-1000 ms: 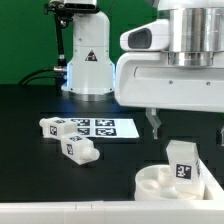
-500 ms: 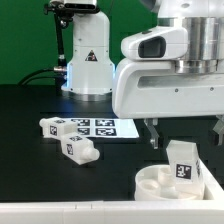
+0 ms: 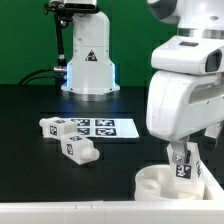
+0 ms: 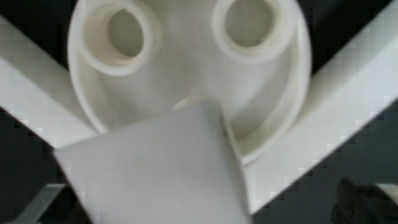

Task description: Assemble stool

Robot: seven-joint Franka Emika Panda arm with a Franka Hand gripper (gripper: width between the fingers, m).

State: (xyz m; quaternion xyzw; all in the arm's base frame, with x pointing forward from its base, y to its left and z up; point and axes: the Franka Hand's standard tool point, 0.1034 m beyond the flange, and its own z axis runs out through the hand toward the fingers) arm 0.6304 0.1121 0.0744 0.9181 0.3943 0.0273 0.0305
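Two spare legs lie on the desk [image 3: 30, 170], the near leg [image 3: 79, 150] and the far leg [image 3: 52, 126]. Both are beside the marker board [image 3: 100, 127] and well apart from the seat [image 3: 158, 186].

A third leg [image 3: 184, 164] stands upright on the seat at the exterior view's right, and the arm [image 3: 185, 90] hangs right over it. In the wrist view we see this upright leg [image 4: 151, 165] between the two fingers [image 4: 39, 75]. The jaws are apart and straddle it, and we see no clear squeeze on it. Beyond it the seat shows two empty sockets [image 4: 121, 35] [image 4: 258, 25].

We judge the step to be gripping the upright leg to fix it into its socket. To do it well:
- Centre the jaws on the leg before closing, so both fingers meet the flat sides together and neither pushes first.
- Grip low enough for a firm hold, but clear of the seat's rim.
- Keep the wrist vertical, since a tilted grip would cock the leg in its socket.
- Turn or press gently, because the white rails brace the seat on only two sides and it could slide or spin along.

We can't tell how deep the leg sits.
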